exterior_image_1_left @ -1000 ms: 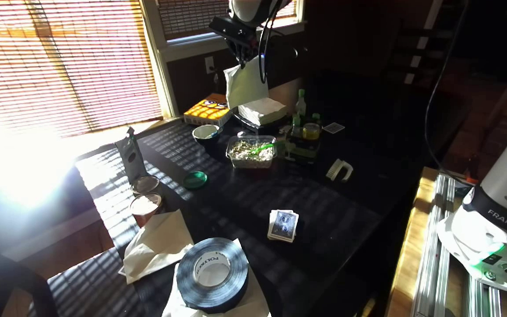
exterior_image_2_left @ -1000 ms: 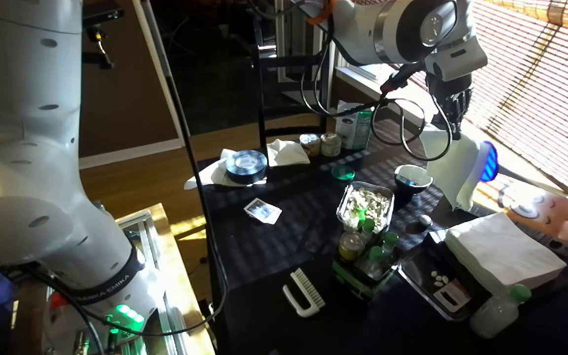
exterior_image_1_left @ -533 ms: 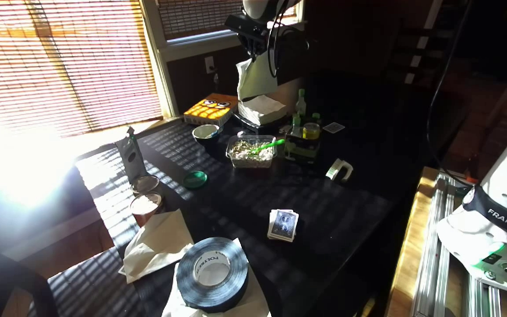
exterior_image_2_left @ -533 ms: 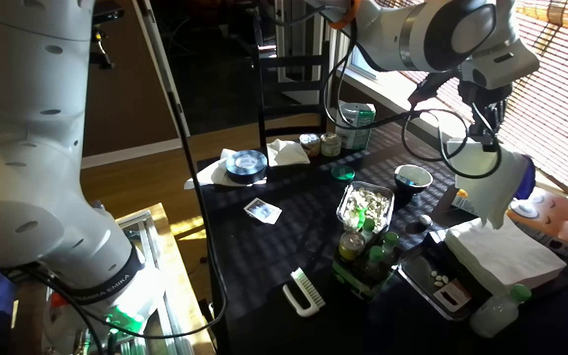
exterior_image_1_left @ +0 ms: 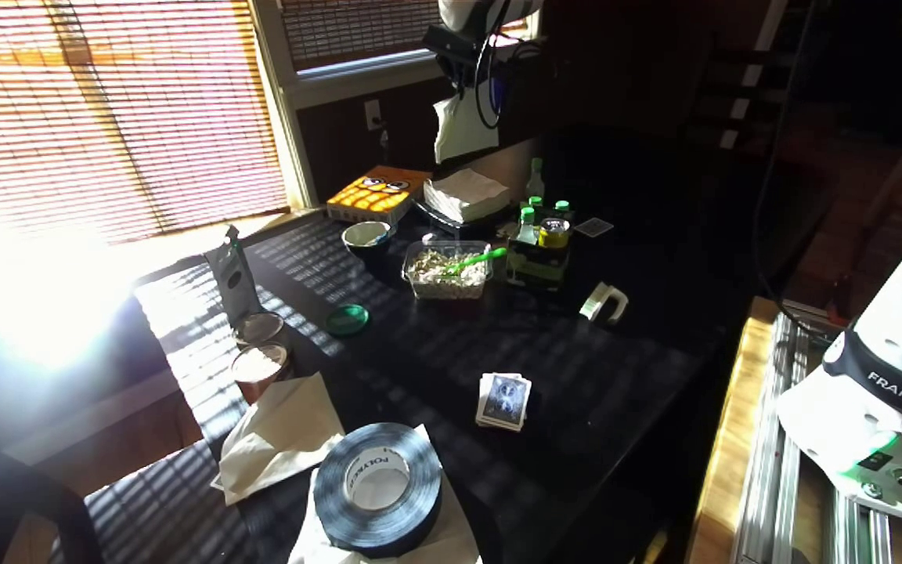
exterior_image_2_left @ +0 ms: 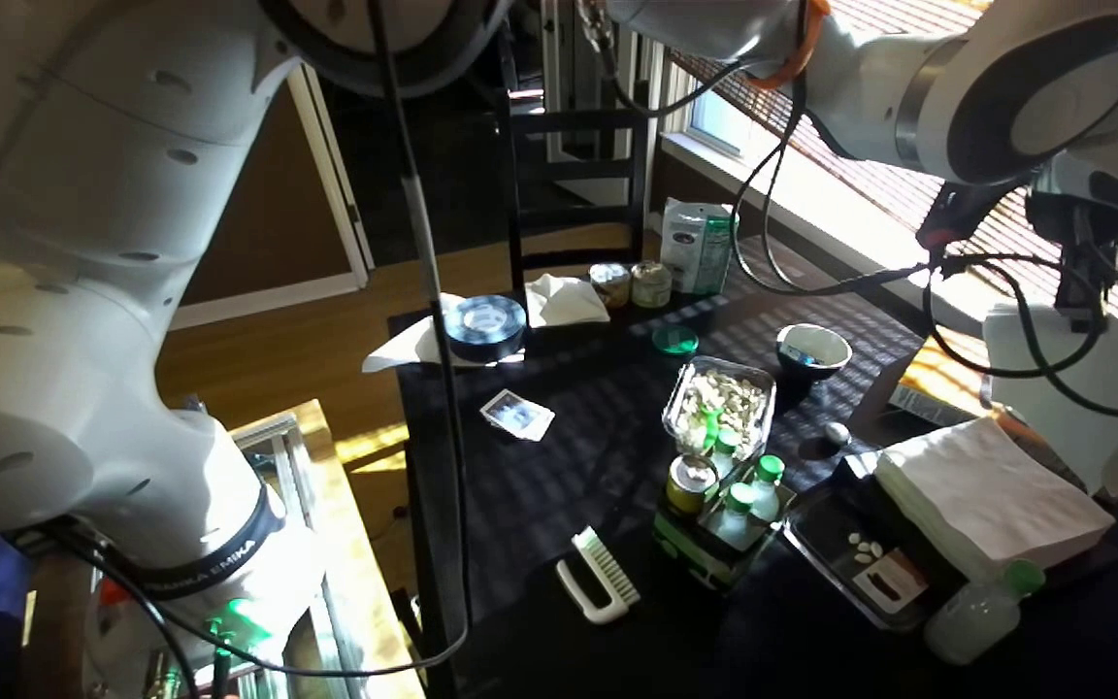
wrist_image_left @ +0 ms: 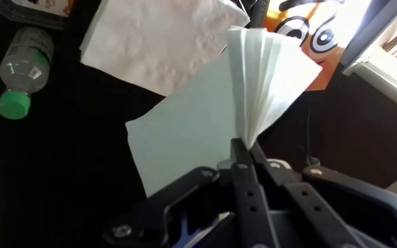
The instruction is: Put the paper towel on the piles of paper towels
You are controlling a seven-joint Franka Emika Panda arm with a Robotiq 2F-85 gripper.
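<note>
The paper towel, a limp pale sheet, hangs from my gripper in both exterior views (exterior_image_1_left: 467, 129) (exterior_image_2_left: 1054, 379) and the wrist view (wrist_image_left: 188, 127). My gripper (wrist_image_left: 248, 144) is shut on it, with the folds pinched between the fingertips. The pile of paper towels is a low whitish stack in both exterior views (exterior_image_1_left: 467, 192) (exterior_image_2_left: 996, 495) and the wrist view (wrist_image_left: 164, 41). In an exterior view the sheet's lower edge shows above the pile with a gap. In the wrist view the sheet covers one corner of the pile. The sheet's exact height over the pile cannot be told.
An orange box with a cartoon face (exterior_image_1_left: 377, 192) lies beside the pile near the window. A black tray (exterior_image_2_left: 840, 553) and a clear bottle with a green cap (exterior_image_2_left: 986, 612) are close to the pile. A bottle carrier (exterior_image_2_left: 714, 534) and a food container (exterior_image_2_left: 719, 403) stand nearby.
My gripper has moved with the paper towel, rightward in both exterior views. In an exterior view the sheet rose clear of the pile's outline. The pile has not moved.
</note>
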